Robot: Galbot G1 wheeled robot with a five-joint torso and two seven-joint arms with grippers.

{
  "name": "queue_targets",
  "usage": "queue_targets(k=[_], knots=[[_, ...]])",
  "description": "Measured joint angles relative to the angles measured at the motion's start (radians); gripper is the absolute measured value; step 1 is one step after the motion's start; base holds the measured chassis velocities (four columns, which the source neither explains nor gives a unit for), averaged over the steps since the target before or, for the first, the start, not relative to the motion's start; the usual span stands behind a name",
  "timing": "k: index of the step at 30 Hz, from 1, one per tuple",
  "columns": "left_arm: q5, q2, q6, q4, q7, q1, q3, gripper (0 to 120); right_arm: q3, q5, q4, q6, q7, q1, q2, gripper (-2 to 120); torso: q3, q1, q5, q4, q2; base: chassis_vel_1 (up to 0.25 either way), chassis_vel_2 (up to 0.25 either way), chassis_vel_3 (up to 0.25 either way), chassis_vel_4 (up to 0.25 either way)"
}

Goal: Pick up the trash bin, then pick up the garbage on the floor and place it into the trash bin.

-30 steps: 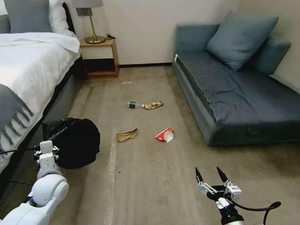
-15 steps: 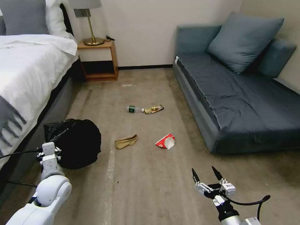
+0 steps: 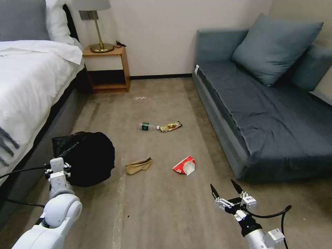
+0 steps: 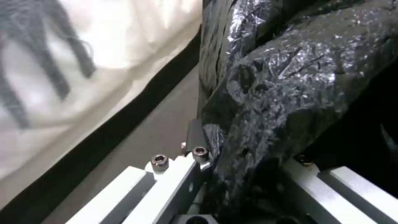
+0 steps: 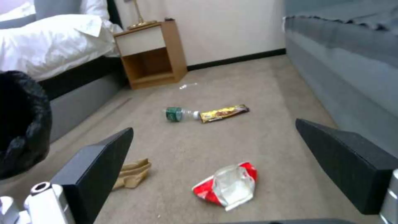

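I have the left gripper (image 4: 244,174) clamped on the bag-lined rim of the trash bin (image 3: 86,157), the crinkly black plastic pinched between its fingers (image 4: 195,140); the bin sits just ahead of that gripper, beside the bed (image 3: 31,90). My right gripper (image 3: 226,190) hangs low over the carpet with its jaws spread wide and nothing between them. Just ahead of it and slightly toward the left gripper's side lies the red-and-white wrapper (image 3: 184,165), and farther that way the crumpled brown paper bag (image 3: 138,166). Well beyond both, out from the right gripper, the clear bottle (image 3: 149,126) and the gold snack wrapper (image 3: 170,126) lie end to end, touching or nearly so. The sofa (image 3: 269,114) runs along the right gripper's outer side.
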Motion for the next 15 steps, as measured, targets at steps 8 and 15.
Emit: queue_targets(k=[8, 15], knots=[[0.005, -0.009, 0.000, 0.006, 0.000, 0.000, -0.007, 3, -0.044, -0.003, -0.063, 0.005, -0.015, 0.066, -0.029, 100, 0.000, 0.000, -0.0001, 0.0000, 0.000, -0.124, 0.140, 0.130, -0.136], [0.018, -0.026, 0.005, 0.019, 0.001, 0.000, -0.011, 3, -0.074, 0.007, -0.107, 0.008, -0.031, 0.146, -0.084, 100, 0.000, 0.000, -0.0001, -0.0001, 0.000, -0.147, 0.145, 0.148, -0.142]])
